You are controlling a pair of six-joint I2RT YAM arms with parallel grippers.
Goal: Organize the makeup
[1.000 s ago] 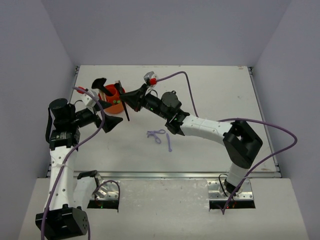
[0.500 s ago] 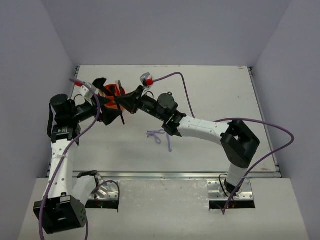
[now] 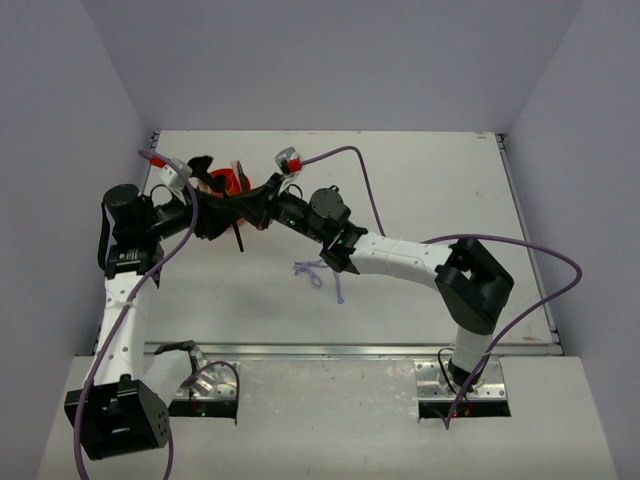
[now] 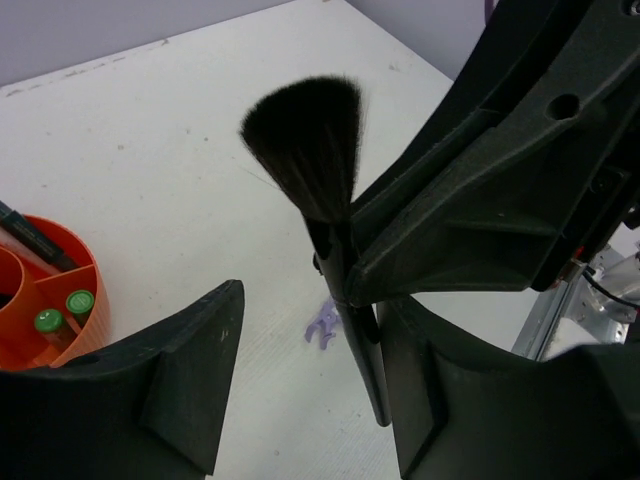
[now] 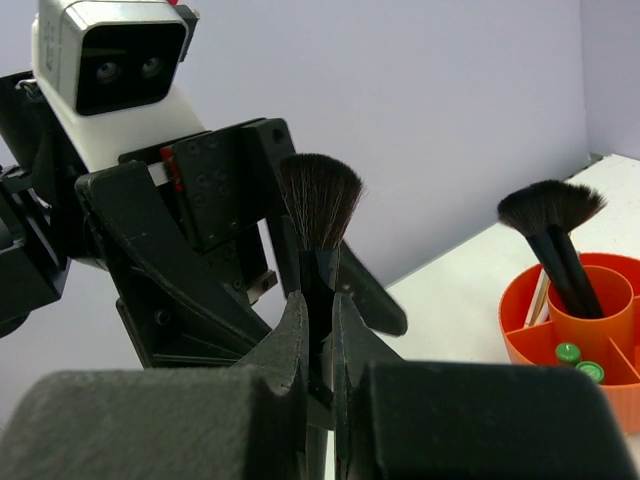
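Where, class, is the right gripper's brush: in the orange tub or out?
Out. The right gripper pinches the brush by its handle over the table, apart from the orange tub.

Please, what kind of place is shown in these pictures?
Probably a robot test cell in a lab, not a home: a white table boxed in by plain lilac walls, the left arm and right arm bolted at its near edge, purple cables trailing.

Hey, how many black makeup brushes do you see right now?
2. One black brush is clamped in the jaws of the right gripper, bristles up. The second brush stands in the orange tub, in its centre cup. Others may be hidden behind the arms.
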